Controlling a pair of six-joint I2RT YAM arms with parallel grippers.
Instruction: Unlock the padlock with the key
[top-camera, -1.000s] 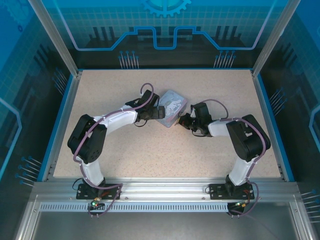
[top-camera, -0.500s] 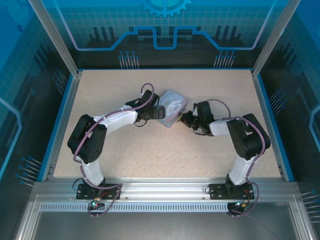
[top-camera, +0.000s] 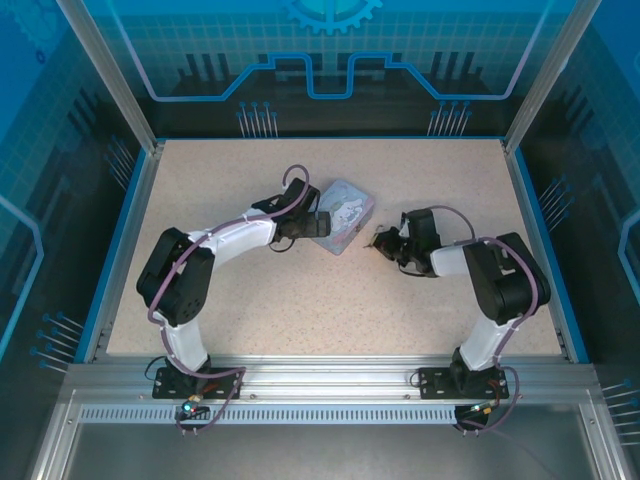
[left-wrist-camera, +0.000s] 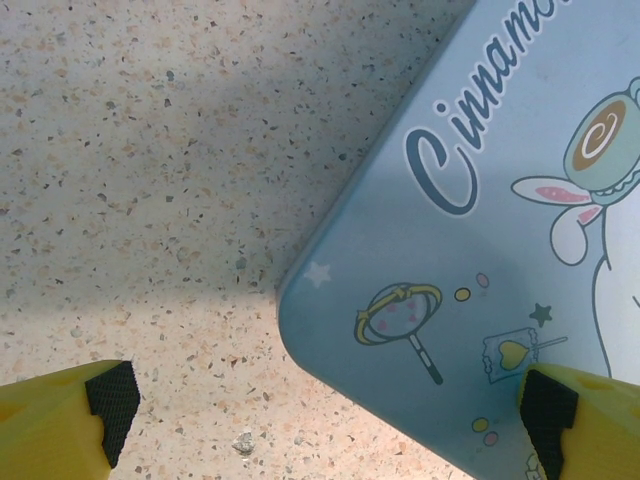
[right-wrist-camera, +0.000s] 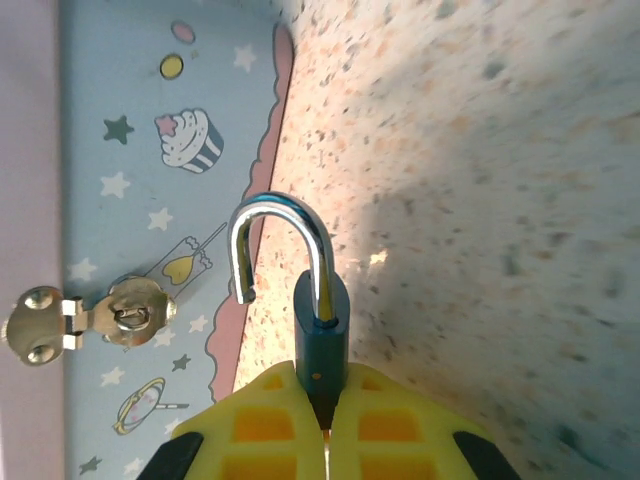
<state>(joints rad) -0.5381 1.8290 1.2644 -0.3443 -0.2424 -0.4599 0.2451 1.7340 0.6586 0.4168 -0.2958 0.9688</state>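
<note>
At mid-tabletop, tin (left-wrist-camera: 480, 250): pale blue, cartoon print of a rabbit-eared figure, stars and a lollipop.
Writing: cursive "Cinnamo…" on the lid, cut off at the picture's edge; I can read nothing else.
Tabletop (top-camera: 300, 300): speckled beige.
Left end effector (left-wrist-camera: 325, 410): fingers wide apart, straddling the tin's rounded corner, one tip over the lid, the other over bare tabletop.
Right end effector (right-wrist-camera: 322, 400): yellow fingers clamped on the padlock's body.
Padlock (right-wrist-camera: 321, 335): dark body, held near the tin's side.
Long axis: straight out from the fingers, shackle leading, alongside the tin's wall.
Shackle (right-wrist-camera: 275, 215): silvery, sprung open, free end on the tin's side.
Hasp (right-wrist-camera: 120, 315): brass-coloured, on the tin's wall, apart from the padlock.
</note>
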